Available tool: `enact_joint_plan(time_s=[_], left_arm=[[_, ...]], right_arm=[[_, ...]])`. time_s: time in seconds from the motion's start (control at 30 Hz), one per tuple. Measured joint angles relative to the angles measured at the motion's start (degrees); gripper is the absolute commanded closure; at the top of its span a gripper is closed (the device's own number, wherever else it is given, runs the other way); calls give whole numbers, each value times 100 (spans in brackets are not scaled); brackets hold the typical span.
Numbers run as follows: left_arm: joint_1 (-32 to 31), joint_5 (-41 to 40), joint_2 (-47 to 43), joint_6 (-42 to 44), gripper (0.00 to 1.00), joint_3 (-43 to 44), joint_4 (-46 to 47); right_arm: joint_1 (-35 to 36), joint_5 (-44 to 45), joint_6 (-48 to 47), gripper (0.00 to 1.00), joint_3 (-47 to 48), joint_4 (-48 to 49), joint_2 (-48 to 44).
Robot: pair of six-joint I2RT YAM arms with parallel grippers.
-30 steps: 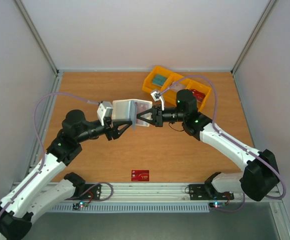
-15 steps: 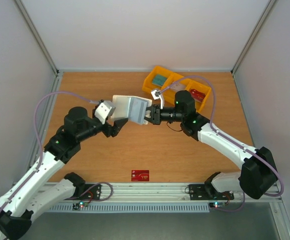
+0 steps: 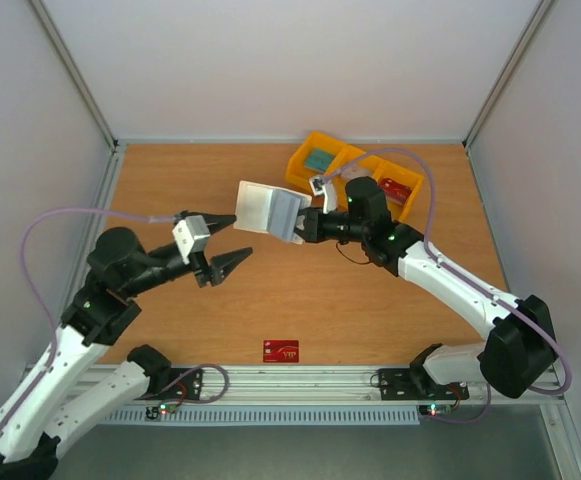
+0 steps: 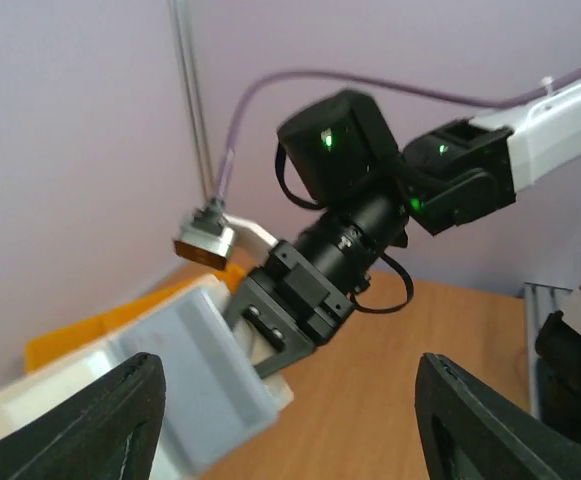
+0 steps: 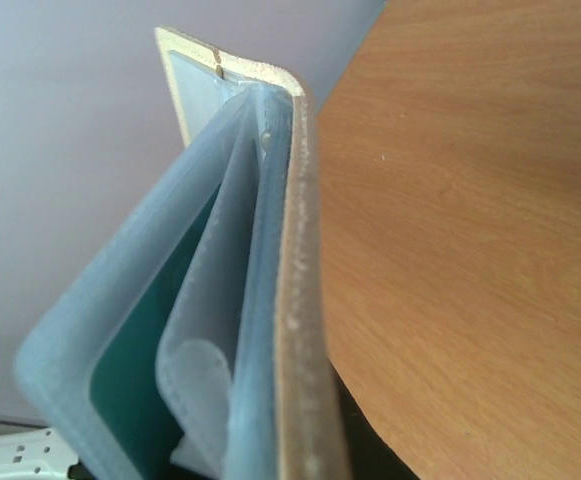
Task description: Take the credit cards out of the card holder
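The card holder [image 3: 267, 208] hangs above the table's middle, cream outside and pale grey-blue inside, with its leaves fanned apart [image 5: 260, 300]. My right gripper [image 3: 300, 228] is shut on its right edge. A teal surface [image 5: 130, 400] shows in one pocket; I cannot tell whether it is a card. My left gripper [image 3: 240, 238] is open and empty, a short way left of the holder and above it; the holder [image 4: 170, 370] shows beyond its left finger [image 4: 90, 420]. One red credit card [image 3: 281, 350] lies flat near the table's front edge.
A yellow three-compartment bin [image 3: 300, 165] stands at the back right, with a green item [image 3: 320, 160] in its left compartment and a red one [image 3: 398, 188] in its right. White walls close in the table on three sides.
My left gripper has come off the card holder's left edge and drawn back to the left and toward me. The right gripper has carried the holder slightly down and away.
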Motion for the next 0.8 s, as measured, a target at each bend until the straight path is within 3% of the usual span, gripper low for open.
enact_joint_plan(time_s=[0.2, 0.3, 0.4, 0.6, 0.8], left_arm=[[-702, -557, 1023, -400, 15, 42, -149], [-1040, -975, 1340, -140, 4, -24, -229], [-1390, -1261, 1357, 442, 3, -96, -221], [-1823, -1956, 1318, 2435, 13, -424, 267], [-1836, -2459, 1349, 3600, 43, -619, 511]], right_arm=[[426, 601, -20, 99, 461, -402, 0], [568, 778, 37, 99, 498, -413, -2], [643, 872, 109, 99, 511, -411, 2], [673, 789, 195, 99, 599, -302, 72], [675, 597, 256, 99, 647, -291, 83]])
